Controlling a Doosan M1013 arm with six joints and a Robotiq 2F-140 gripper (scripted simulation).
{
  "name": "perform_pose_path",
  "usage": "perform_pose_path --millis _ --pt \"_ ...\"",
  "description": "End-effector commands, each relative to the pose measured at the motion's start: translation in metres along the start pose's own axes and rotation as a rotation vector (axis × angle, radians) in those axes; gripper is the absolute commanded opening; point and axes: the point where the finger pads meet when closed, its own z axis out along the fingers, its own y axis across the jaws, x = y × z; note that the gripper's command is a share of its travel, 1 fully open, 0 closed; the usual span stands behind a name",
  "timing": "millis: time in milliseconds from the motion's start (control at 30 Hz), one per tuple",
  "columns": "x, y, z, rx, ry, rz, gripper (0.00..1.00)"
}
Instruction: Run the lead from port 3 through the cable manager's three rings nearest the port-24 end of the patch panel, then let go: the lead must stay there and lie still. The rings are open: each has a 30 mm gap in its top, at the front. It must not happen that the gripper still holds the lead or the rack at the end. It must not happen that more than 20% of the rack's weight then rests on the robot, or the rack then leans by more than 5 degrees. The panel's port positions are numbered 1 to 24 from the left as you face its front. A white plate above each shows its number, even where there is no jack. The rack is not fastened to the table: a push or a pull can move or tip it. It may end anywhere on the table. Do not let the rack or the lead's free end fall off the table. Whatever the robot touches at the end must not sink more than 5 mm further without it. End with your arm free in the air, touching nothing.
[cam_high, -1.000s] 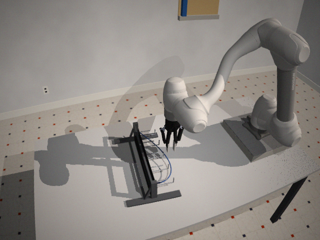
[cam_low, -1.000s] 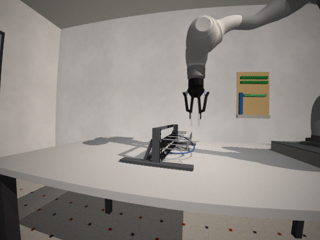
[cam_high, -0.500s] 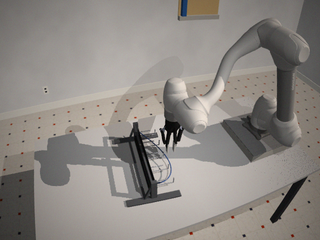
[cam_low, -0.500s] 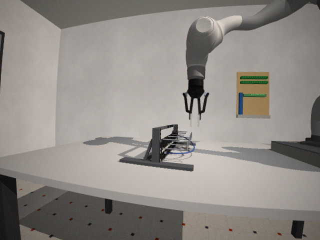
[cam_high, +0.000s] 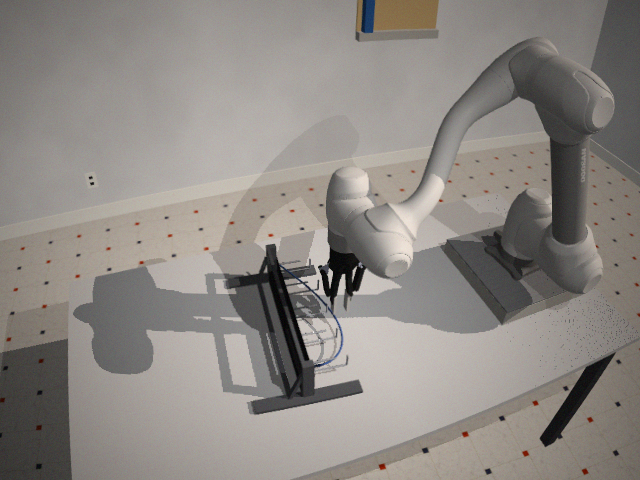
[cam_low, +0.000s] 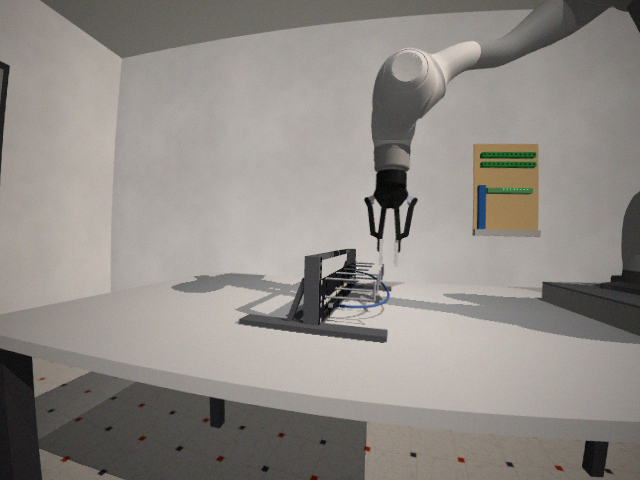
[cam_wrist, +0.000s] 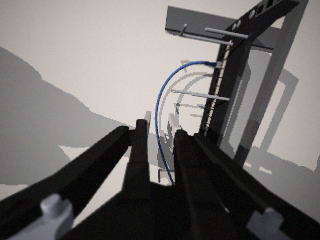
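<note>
Lead bows toward 3 o'clock from your rack in the top view; your end effector hangs above, part-open and empty, likely kept narrow to avoid snagging rings.

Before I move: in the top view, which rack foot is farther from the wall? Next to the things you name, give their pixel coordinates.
The near foot (cam_high: 336, 391) (cam_low: 356, 333) (cam_wrist: 192, 22), closest in the exterior view; the far foot (cam_high: 248, 280) (cam_low: 385, 288) is wall-side.

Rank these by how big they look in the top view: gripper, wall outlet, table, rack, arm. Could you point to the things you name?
Largest to smallest:
Table (cam_high: 180, 439) (cam_low: 206, 361) (cam_wrist: 75, 50)
Arm (cam_high: 478, 105) (cam_low: 405, 111)
Rack (cam_high: 307, 374) (cam_low: 312, 289) (cam_wrist: 200, 22)
Gripper (cam_high: 340, 304) (cam_low: 388, 258) (cam_wrist: 159, 119)
Wall outlet (cam_high: 90, 179)
</note>
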Motion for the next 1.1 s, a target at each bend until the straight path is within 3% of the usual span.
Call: perform_pose_path --millis 0,600,1067 --pt "-0.001 -0.005 0.016 0.014 -0.004 0.001 0.20" --pt "-0.001 -0.005 0.057 0.014 -0.004 0.001 0.20" --pt "-0.001 -0.005 0.066 0.014 -0.004 0.001 0.20"
